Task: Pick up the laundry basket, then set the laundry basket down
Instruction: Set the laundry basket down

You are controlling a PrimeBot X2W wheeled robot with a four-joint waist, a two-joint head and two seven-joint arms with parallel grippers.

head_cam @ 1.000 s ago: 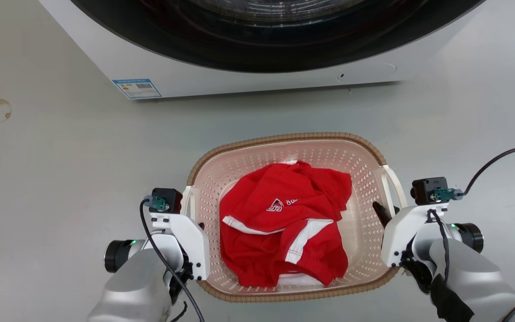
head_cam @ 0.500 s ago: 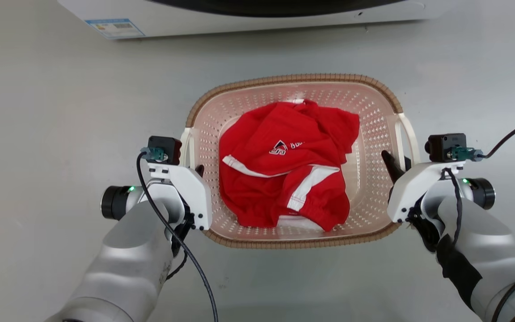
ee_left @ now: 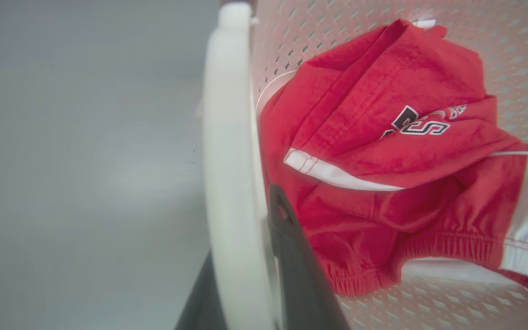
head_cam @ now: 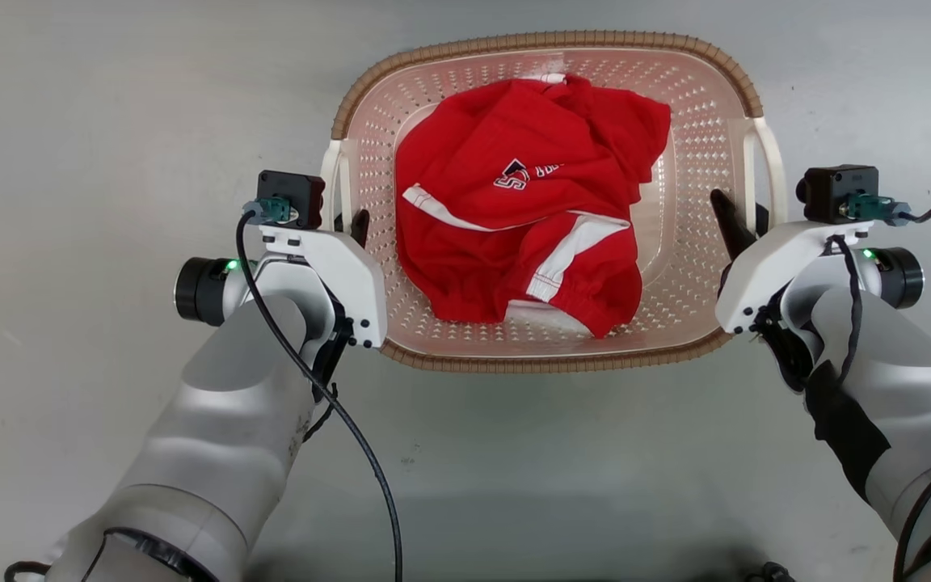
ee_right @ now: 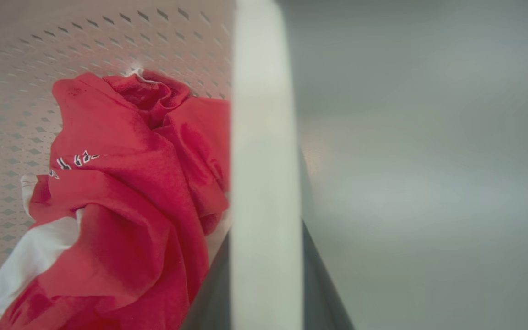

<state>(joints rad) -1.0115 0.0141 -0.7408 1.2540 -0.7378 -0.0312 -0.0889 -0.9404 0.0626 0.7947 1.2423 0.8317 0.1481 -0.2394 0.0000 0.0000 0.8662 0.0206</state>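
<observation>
arms forward, left gripper [head_cam: 348, 228] and right gripper [head_cam: 743, 217] each tight on a laundry basket [head_cam: 546, 39] handle

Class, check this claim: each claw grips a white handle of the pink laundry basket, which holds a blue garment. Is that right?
No. The garment is red with white trim, not blue; the head view shows it. The left claw and right claw each grip a white handle of the laundry basket.

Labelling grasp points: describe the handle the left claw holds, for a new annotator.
Find the pale pink laundry basket holding a red garment. Its brown rim carries two white handles. Yours is the left handle, pinched by the left claw; its twin sits opposite, at the right claw.
</observation>
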